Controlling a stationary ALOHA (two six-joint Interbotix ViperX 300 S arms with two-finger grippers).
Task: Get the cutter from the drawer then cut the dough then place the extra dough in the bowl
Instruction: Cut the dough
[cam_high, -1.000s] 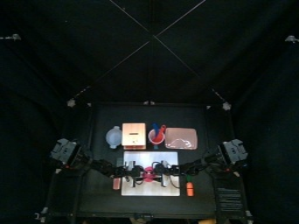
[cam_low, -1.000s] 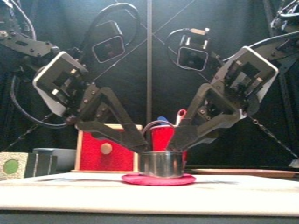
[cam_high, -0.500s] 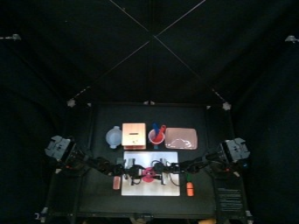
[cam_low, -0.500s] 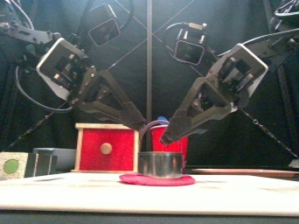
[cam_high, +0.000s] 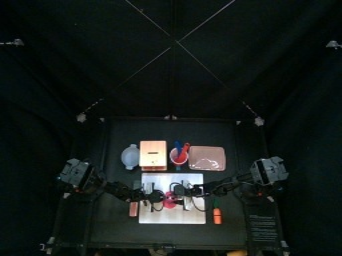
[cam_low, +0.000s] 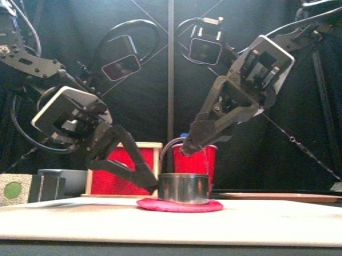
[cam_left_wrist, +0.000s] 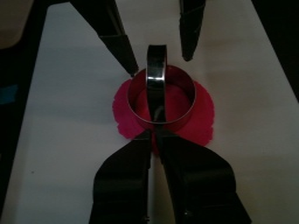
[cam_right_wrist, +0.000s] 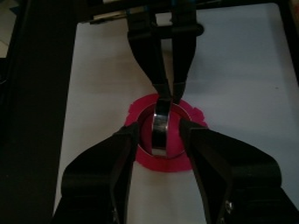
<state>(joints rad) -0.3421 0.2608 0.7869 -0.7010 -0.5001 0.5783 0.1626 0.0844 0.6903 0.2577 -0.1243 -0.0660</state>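
The round metal cutter (cam_low: 185, 186) stands on the flat red dough (cam_low: 160, 205) in the middle of the white cutting board (cam_high: 187, 215). My left gripper (cam_left_wrist: 156, 140) reaches in low from the left and is shut on the near wall of the cutter (cam_left_wrist: 177, 105). My right gripper (cam_right_wrist: 166, 138) is open, with one jaw on each side of the cutter (cam_right_wrist: 156, 131), not touching it. In the front view the right gripper (cam_low: 198, 150) hangs above the cutter's rim. The dough (cam_left_wrist: 205, 122) shows as a rim around the cutter.
Behind the board stand in a row the blue-grey bowl (cam_high: 130, 154), the wooden box (cam_high: 154, 153) with its red drawer front (cam_low: 127, 170), the red cup (cam_high: 179, 153) and the pink tray (cam_high: 207, 157). Bare board (cam_left_wrist: 246, 87) lies around the dough.
The left arm has dropped low beside the cutter. The right arm has lifted, so its gripper is now above the rim. Cutter and dough stay in place.
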